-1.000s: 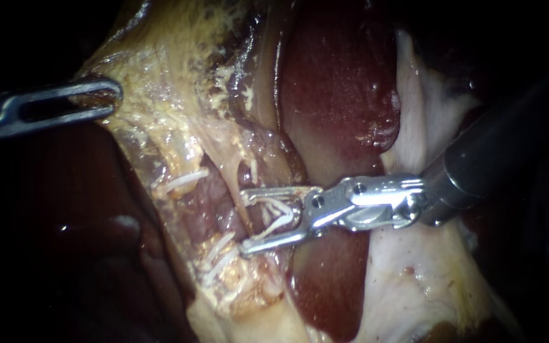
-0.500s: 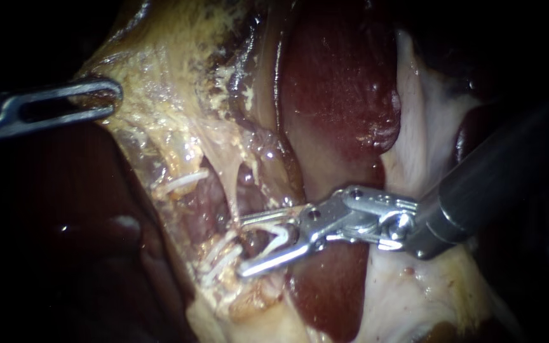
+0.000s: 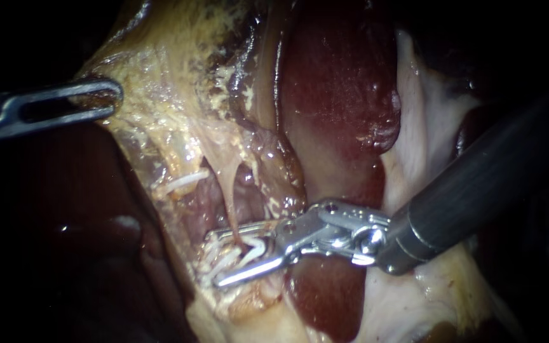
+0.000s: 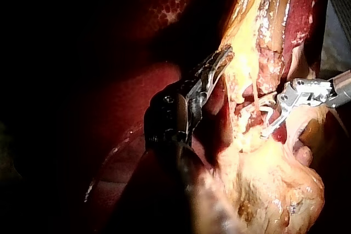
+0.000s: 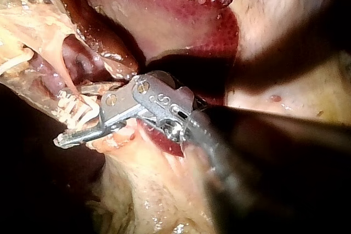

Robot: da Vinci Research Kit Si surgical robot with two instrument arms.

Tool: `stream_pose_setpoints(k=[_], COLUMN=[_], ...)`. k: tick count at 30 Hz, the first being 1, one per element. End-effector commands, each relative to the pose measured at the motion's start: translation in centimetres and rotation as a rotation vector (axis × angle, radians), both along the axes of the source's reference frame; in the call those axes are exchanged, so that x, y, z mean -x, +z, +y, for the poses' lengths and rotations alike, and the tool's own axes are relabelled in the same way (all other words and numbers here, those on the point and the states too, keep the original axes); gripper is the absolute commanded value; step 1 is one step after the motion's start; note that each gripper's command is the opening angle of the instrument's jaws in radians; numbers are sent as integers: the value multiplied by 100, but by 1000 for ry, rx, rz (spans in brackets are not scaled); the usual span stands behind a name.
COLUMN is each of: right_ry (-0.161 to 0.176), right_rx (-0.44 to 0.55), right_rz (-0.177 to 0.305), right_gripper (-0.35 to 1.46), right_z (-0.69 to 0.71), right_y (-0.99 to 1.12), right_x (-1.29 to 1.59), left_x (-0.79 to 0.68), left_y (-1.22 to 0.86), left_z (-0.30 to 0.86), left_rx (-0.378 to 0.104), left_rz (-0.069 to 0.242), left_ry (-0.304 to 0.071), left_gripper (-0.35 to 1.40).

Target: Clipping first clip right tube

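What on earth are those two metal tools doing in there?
Two robot instruments are working beside a pig's liver. The left instrument grips yellowish tissue and holds it taut. The right instrument carries an open white clip in its jaws, which stand apart around a thin tube. The clip is not yet squeezed shut.

Centre brightly lit, edges black, liver point(image 3: 341, 76) glistening.
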State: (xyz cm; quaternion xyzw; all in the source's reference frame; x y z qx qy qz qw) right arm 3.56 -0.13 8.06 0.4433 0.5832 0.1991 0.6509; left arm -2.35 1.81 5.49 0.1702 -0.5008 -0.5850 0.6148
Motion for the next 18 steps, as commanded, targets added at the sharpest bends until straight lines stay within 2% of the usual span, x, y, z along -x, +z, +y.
stream_pose_setpoints(k=[1, 9, 13, 18], right_ry=[-1, -3, -20, -22], right_rx=[2, 0, 8, 8], right_rz=[1, 6, -14, -13], right_gripper=[52, 48, 46, 44], right_z=[1, 1, 1, 1], right_y=[0, -2, 0, 1], right_x=[2, 9, 17, 23], left_x=[0, 0, -1, -1], left_y=[0, -1, -2, -2], left_z=[0, 0, -1, -1], left_rx=[0, 0, 0, 0], left_rz=[0, 0, 1, 1], left_ry=[0, 0, 0, -1], left_gripper=[-35, -35, -35, -35])
